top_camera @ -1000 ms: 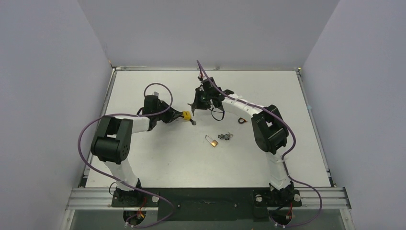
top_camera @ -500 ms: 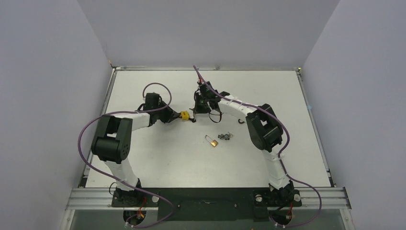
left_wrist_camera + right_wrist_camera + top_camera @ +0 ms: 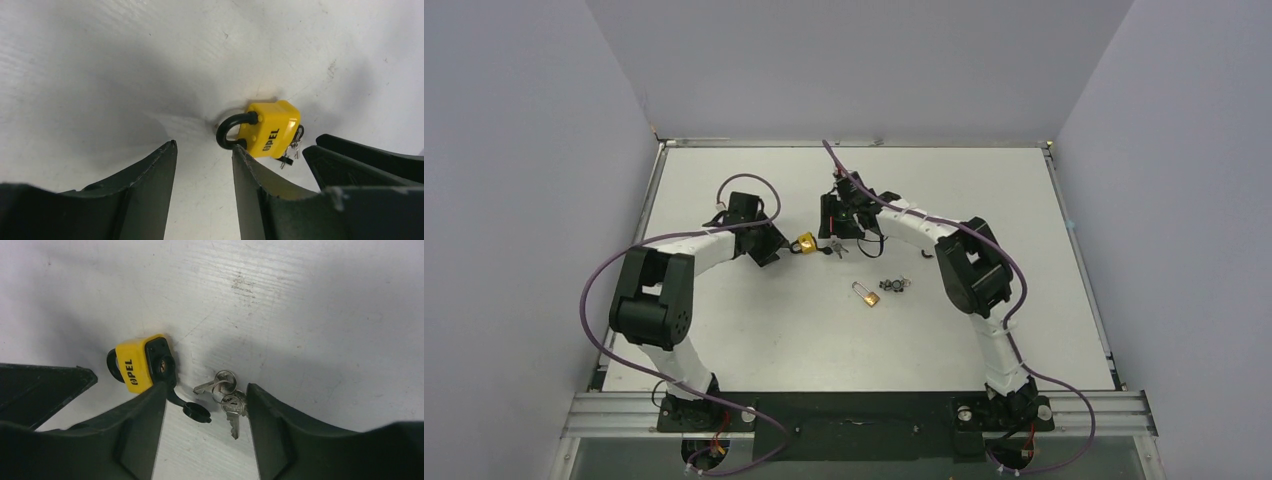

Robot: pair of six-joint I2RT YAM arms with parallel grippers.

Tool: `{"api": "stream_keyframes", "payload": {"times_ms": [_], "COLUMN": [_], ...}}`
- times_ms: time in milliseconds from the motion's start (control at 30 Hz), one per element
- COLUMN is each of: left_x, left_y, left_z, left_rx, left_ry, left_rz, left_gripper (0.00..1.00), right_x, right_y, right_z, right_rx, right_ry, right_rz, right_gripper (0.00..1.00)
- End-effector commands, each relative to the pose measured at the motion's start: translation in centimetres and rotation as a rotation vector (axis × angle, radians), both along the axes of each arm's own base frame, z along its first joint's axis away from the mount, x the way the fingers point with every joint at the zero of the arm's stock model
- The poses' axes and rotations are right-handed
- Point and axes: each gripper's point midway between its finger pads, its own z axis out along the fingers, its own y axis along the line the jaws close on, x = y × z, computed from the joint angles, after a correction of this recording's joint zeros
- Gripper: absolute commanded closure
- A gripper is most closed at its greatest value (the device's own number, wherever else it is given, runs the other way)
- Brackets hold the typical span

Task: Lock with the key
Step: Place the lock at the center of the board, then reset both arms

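A yellow padlock with a black shackle lies on the white table, free of both grippers. Its black keyhole cap hangs open and the keyhole is bare. A ring of silver keys lies on the table just right of the padlock. My left gripper is open just left of the padlock, with only table between its fingers. My right gripper is open above the keys and holds nothing.
A small brass padlock and a dark bunch of keys lie nearer the front of the table. A small black ring lies beside the right arm. Grey walls enclose the table.
Both grippers have opened. The yellow padlock left the left gripper and the keys left the right gripper; both now lie on the table. The left gripper drew back to the left.
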Motion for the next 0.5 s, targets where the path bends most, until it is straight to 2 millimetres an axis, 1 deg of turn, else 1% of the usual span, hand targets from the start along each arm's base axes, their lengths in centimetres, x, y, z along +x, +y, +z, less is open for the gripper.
{"api": "stream_keyframes", "payload": {"times_ms": [0, 33, 67, 100, 133, 167, 200, 233, 267, 300, 333, 367, 400, 433, 467], "left_x": [0.6, 0.7, 0.5, 0.3, 0.1, -0.2, -0.5, -1.0, -1.4, -2.0, -2.8, -3.2, -3.8, -4.3, -5.2], "left_y": [0.3, -0.2, -0.5, -1.2, -1.6, -2.5, -3.0, -4.2, -4.7, -5.8, -6.7, -7.2, -7.9, -8.2, -8.9], "left_z": [6.0, 7.7, 9.1, 10.1, 11.7, 12.8, 14.3, 15.5, 16.9, 18.1, 19.2, 20.2, 21.5, 22.0, 23.3], "left_rx": [0.147, 0.169, 0.176, 0.192, 0.190, 0.198, 0.194, 0.207, 0.209, 0.220, 0.226, 0.231, 0.242, 0.250, 0.259], "left_ry": [-0.118, -0.166, -0.198, -0.230, -0.271, -0.301, -0.339, -0.375, -0.414, -0.449, -0.483, -0.506, -0.549, -0.563, -0.602], "left_rz": [-0.068, -0.100, -0.117, -0.157, -0.175, -0.221, -0.245, -0.299, -0.322, -0.377, -0.418, -0.436, -0.467, -0.485, -0.516], "left_gripper": [0.56, 0.55, 0.54, 0.54, 0.53, 0.52, 0.52, 0.51, 0.51, 0.51, 0.50, 0.50, 0.50, 0.48, 0.47], "right_x": [1.2, 1.2, 1.0, 0.7, 0.6, 0.2, 0.0, -0.5, -0.8, -1.3, -1.6, -2.3, -2.7, -3.5, -4.0], "right_y": [0.0, -0.2, -0.7, -1.0, -1.4, -2.0, -2.5, -3.4, -3.8, -4.8, -5.4, -6.4, -6.9, -7.8, -8.4], "right_z": [6.2, 6.9, 8.5, 10.3, 11.0, 12.8, 13.6, 15.3, 16.1, 18.0, 19.0, 20.6, 21.5, 23.0, 23.2], "right_rx": [0.023, 0.023, 0.031, 0.044, 0.043, 0.055, 0.054, 0.062, 0.070, 0.082, 0.088, 0.103, 0.113, 0.130, 0.128], "right_ry": [-0.139, -0.153, -0.179, -0.207, -0.222, -0.250, -0.267, -0.300, -0.314, -0.348, -0.368, -0.401, -0.419, -0.450, -0.455], "right_rz": [-0.026, -0.028, -0.036, -0.039, -0.048, -0.054, -0.067, -0.081, -0.087, -0.108, -0.121, -0.139, -0.144, -0.157, -0.162], "right_gripper": [0.36, 0.32, 0.26, 0.23, 0.23, 0.22, 0.22, 0.21, 0.21, 0.20, 0.20, 0.19, 0.18, 0.18, 0.17]}}
